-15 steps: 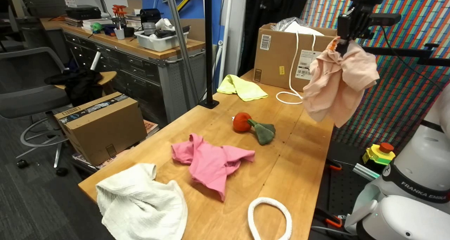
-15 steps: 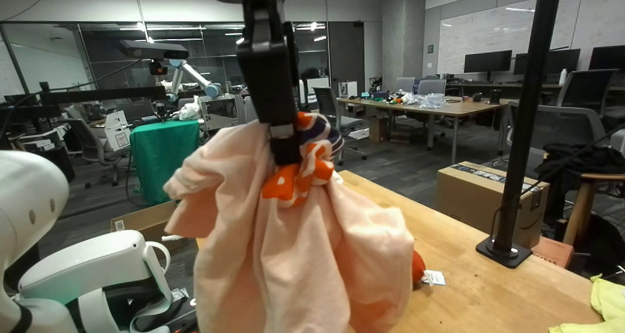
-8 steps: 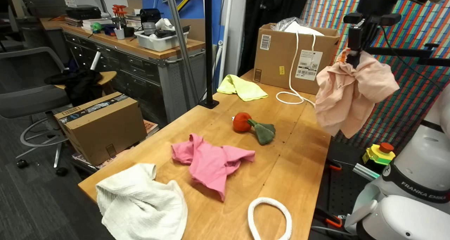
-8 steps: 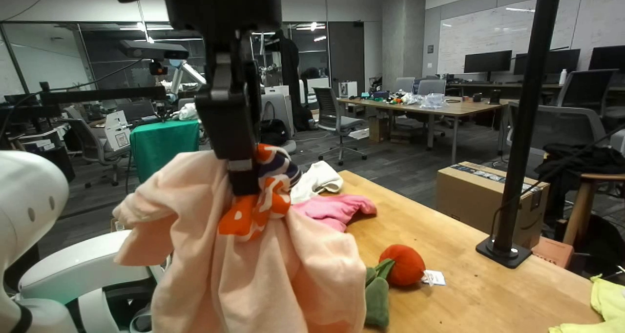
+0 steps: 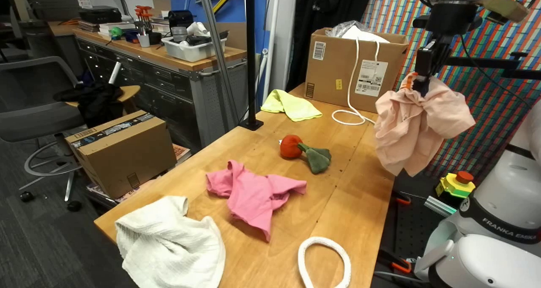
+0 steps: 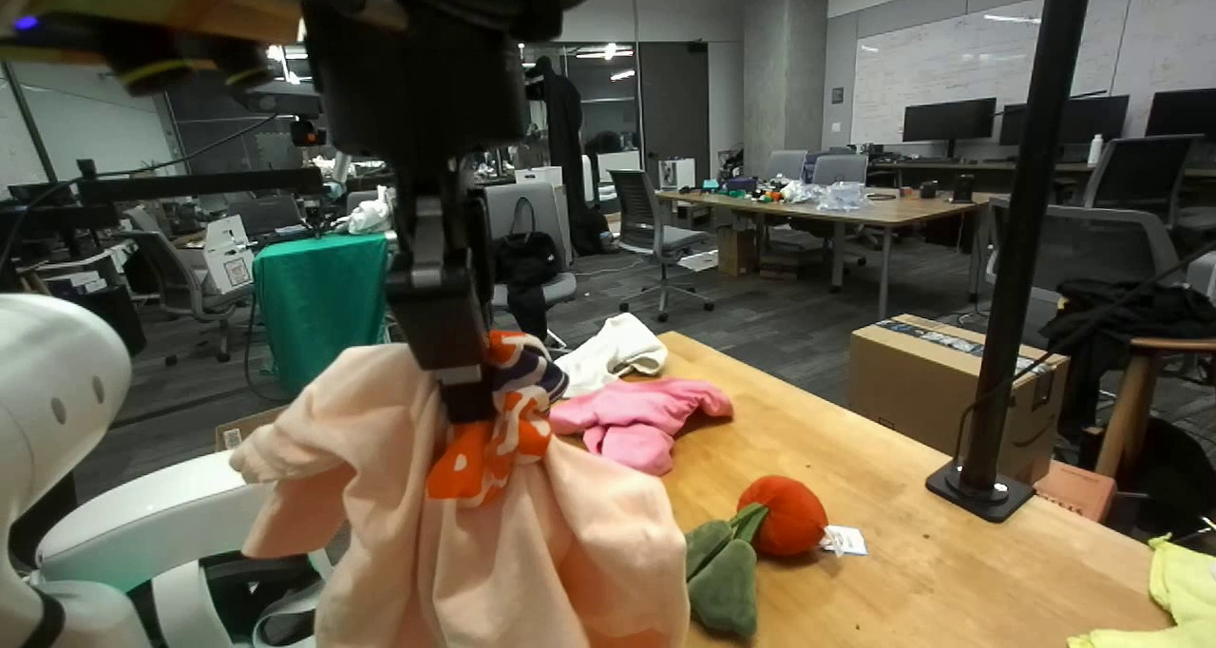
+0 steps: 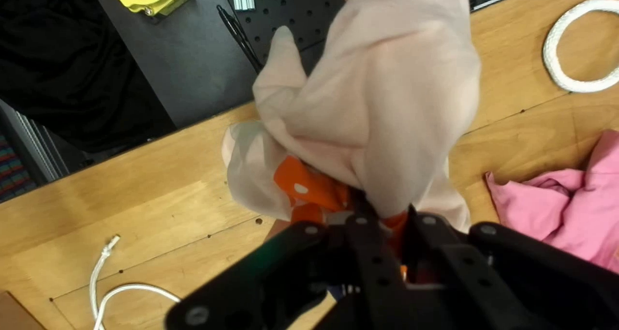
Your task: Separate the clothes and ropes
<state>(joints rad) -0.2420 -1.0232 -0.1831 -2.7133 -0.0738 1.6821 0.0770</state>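
A pale peach cloth (image 5: pixel 416 127) with an orange-and-navy patterned part hangs bunched from my gripper (image 5: pixel 422 85), which is shut on it. In the wrist view the cloth (image 7: pixel 387 93) covers much of the middle. It hangs over the table's robot-side edge. A pink cloth (image 5: pixel 253 191), a white cloth (image 5: pixel 169 241) and a yellow-green cloth (image 5: pixel 291 105) lie apart on the table. One thick white rope (image 5: pixel 319 240) forms a loop at the near end. Another white rope (image 7: pixel 140 287) curls on the wood, and a white cord (image 5: pixel 350 89) runs down the box front.
An open cardboard box (image 5: pixel 334 70) holding white material and clear plastic stands at the table's far end. A red plush toy (image 5: pixel 290 146) with green leaves lies mid-table. A black post (image 5: pixel 252 68) rises at the table edge. An emergency stop (image 5: pixel 458 182) sits beside the robot base.
My gripper, still shut on the peach cloth, has come down and shifted toward the robot's side of the table. The other cloths and the near rope loop have not moved.
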